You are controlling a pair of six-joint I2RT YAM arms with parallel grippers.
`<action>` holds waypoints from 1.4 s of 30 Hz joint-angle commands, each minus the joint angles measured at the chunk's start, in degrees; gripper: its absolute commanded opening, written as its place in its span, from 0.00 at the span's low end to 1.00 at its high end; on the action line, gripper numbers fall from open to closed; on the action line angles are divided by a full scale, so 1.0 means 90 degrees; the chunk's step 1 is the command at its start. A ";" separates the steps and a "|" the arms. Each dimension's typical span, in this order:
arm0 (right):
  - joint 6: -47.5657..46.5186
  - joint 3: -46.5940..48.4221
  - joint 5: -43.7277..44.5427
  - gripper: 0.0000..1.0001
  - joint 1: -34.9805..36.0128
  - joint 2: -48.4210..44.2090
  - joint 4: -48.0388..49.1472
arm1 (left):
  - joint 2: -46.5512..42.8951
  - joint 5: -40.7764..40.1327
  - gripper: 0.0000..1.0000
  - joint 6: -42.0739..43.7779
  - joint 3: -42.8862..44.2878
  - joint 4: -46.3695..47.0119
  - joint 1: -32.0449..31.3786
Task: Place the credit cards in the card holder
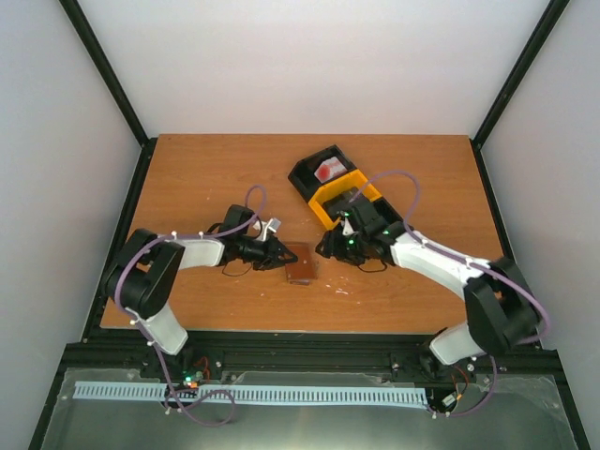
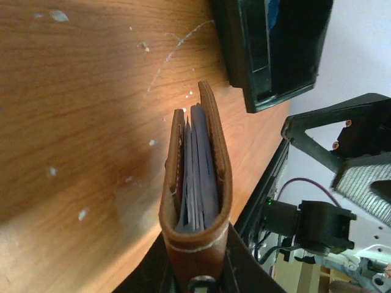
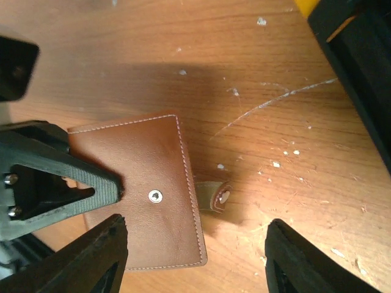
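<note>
The card holder (image 3: 153,201) is held folded above the table (image 3: 256,73), near the black-and-yellow tray (image 1: 339,187) on its near side. Its strap (image 3: 212,196) sticks out unfastened beside the snap stud (image 3: 156,196). Edge-on in the left wrist view, grey-blue layers fill the gap between the covers, and I cannot tell credit cards from lining there. The left gripper (image 1: 277,252) is clamped on one end of the holder. The right gripper (image 3: 195,262) hovers over the strap side with its fingers spread wide, holding nothing.

The likely trouble is the slight gape between the covers: if the left grip loosens or tilts, whatever sits inside could slide out. The loose strap could also fold under the holder or catch a descending finger, and a push from the right could skid the holder out of the clamp. Both arms reach forward and inward, forearms low, wrists meeting at the holder
</note>
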 commanded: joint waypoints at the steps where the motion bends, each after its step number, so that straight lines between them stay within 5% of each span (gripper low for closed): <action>1: -0.0159 0.0805 0.0897 0.59 0.0396 0.0742 -0.1255 | 0.0430 0.0353 0.01 0.0780 0.0499 0.0025 0.0041; 14: 0.0170 0.1368 0.1151 0.46 0.0595 0.1808 -0.1514 | 0.1018 0.0045 0.01 0.1244 0.0334 -0.0210 0.0041; 21: 0.0126 0.1392 0.0594 0.49 0.0605 0.1926 -0.1195 | 0.1002 -0.0061 0.00 0.1216 0.0319 -0.0229 0.0041; 25: 0.0044 0.1416 0.0232 0.42 0.0612 0.2110 -0.1035 | 0.1021 -0.0250 0.03 0.1186 0.0346 -0.0400 0.0041; 37: -0.0099 0.1490 -0.0251 0.36 0.0722 0.2313 -0.0558 | 0.0256 -0.2042 0.52 0.0975 0.0639 -0.2117 -0.0004; 42: -0.0073 0.1401 -0.0412 0.34 0.0732 0.2301 -0.0446 | 0.0067 -0.2428 0.53 0.0835 0.0610 -0.2444 -0.0140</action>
